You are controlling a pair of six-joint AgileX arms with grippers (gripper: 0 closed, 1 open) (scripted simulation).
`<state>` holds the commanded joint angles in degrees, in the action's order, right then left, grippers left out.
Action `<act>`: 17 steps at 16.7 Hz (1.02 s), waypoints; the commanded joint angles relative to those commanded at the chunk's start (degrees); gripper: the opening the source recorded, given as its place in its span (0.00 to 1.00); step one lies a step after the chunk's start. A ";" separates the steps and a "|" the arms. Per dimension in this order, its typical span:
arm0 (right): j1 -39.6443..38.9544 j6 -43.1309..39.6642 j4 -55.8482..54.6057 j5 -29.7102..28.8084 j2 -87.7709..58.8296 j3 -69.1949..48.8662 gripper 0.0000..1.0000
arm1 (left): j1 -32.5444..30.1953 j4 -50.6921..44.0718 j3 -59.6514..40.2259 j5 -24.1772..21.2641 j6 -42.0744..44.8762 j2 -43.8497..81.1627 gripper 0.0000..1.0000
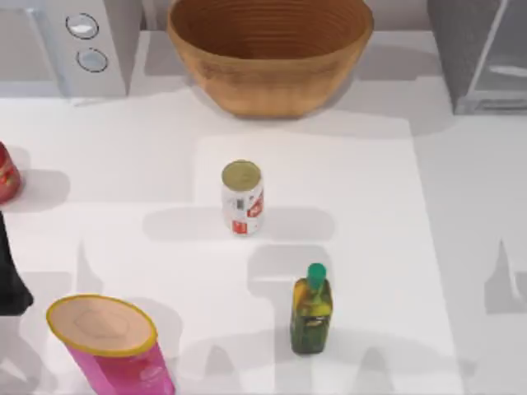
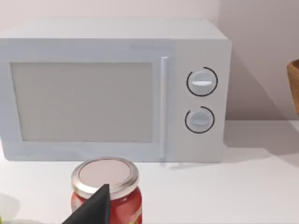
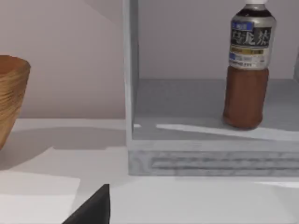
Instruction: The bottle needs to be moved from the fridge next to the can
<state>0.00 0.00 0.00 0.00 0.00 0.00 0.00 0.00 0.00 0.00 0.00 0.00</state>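
Bottle (image 3: 246, 70), tall, round, dark reddish-brown with a white cap, stands upright on the open grey box-shaped fridge's (image 1: 482, 53) floor, well apart from the small white red-marked can (image 1: 242, 197) at table centre. Whether either gripper's fingers are wide or narrow cannot be told.

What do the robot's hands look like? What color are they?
Little of them shows. The left arm is a black shape at the table's left edge. Each wrist view catches one flat, black, pointed finger: the left hand's and the right hand's. No cables or markings show.
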 joint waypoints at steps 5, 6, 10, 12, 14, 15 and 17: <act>0.78 -0.03 -2.88 0.37 -3.56 -2.71 1.00 | 0.00 0.00 0.00 0.00 0.00 0.00 1.00; 1.23 -0.03 -4.66 0.67 -5.98 -4.38 1.00 | 0.00 0.00 0.00 0.00 0.00 0.00 1.00; 3.54 0.04 -14.50 2.61 -21.71 -13.60 1.00 | 0.00 0.00 0.00 0.00 0.00 0.00 1.00; 4.88 0.11 -20.41 3.91 -33.17 -19.13 1.00 | 0.00 0.00 0.00 0.00 0.00 0.00 1.00; 6.30 0.20 -26.62 5.28 -46.53 -24.94 1.00 | 0.00 0.00 0.00 0.00 0.00 0.00 1.00; 7.02 0.25 -29.76 5.98 -53.62 -27.88 1.00 | 0.00 0.00 0.00 0.00 0.00 0.00 1.00; 8.49 0.34 -36.04 7.34 -68.00 -33.74 1.00 | 0.00 0.00 0.00 0.00 0.00 0.00 1.00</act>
<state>8.49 0.34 -36.04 7.34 -68.00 -33.74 0.00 0.00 0.00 0.00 0.00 0.00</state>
